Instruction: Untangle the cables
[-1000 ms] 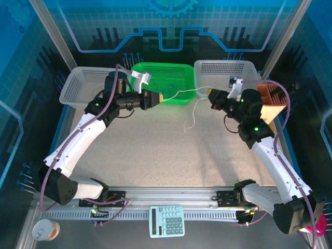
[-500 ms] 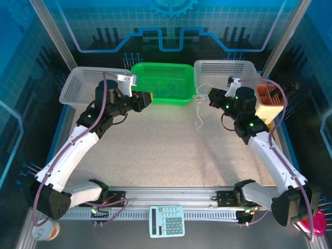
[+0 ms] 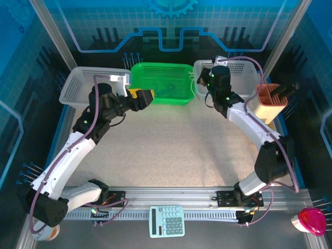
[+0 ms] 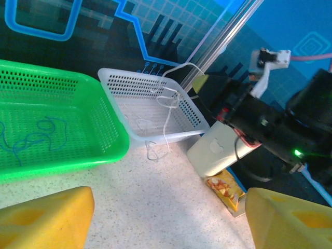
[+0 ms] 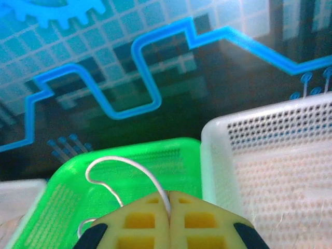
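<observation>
A thin white cable (image 5: 122,166) is pinched in my right gripper (image 5: 169,207), which is shut on it above the gap between the green basket (image 5: 67,202) and the right white basket (image 5: 270,155). In the left wrist view that white cable (image 4: 167,111) hangs down over the white basket's (image 4: 129,85) rim, and its end curls on the table. A blue cable (image 4: 31,137) lies inside the green basket (image 3: 179,93). My left gripper (image 3: 144,97) is open in front of the green basket, with nothing between its yellow fingers (image 4: 46,218).
A second white basket (image 3: 78,85) stands at the back left. An orange-brown holder (image 3: 270,101) sits at the right, with a white box (image 4: 215,150) and a snack packet (image 4: 225,187) near it. A calculator (image 3: 167,220) and a pink object (image 3: 309,220) lie beyond the front rail.
My left gripper has opened and let go of the white cable, drawing back to the left. My right arm has swung left and back, carrying the cable to the baskets.
</observation>
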Controlling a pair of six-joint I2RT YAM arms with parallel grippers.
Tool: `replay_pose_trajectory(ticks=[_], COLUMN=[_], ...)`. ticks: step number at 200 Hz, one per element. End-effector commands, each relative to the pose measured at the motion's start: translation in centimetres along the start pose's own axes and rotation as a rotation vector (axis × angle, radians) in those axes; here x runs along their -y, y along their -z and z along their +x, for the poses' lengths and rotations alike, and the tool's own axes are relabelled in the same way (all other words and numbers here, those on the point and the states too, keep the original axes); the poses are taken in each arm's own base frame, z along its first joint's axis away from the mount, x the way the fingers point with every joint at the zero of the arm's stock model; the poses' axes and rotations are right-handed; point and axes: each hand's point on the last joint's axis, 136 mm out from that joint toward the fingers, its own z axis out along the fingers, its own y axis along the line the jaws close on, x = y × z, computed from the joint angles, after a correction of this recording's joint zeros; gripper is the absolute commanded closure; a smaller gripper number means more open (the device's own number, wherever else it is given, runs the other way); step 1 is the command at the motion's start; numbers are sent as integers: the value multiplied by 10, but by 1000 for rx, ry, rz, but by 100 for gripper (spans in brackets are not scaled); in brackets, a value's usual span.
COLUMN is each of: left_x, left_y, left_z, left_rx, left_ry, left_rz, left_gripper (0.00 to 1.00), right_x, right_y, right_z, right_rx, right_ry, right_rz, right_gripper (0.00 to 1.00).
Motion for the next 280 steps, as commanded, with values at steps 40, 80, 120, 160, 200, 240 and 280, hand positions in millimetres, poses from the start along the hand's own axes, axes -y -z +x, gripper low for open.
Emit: replay_pose_trajectory(ticks=[40,80,120,160,200,240,280], left_x=[-2,-4,-3,-1,5,2,-23], left_y=[3,-1,-1,3,10,18,34], left_z=[-5,-1,-1,-2,-5,-4,-6], left_rx=[39,35,36,43,53,59,113], left_ry=[18,38,45,58,64,48,-44], left_rz=[-3,8,13,20,34,0,-156], left_gripper=[1,1,1,1,1,1,1], right_x=[24,60,102,138,127,91,49], right_y=[-54,-82,-117,-126,-103,-63,-10], right_z=[-67,-78,-46,6,-8,-29,-11], right_rx=[202,218,97,-79,-104,-84,-107], right_ry=[77,45,51,56,14,-17,-15], right_rz=[211,302,393,473,391,249,90], right_gripper=[100,100,100,48,18,7,0])
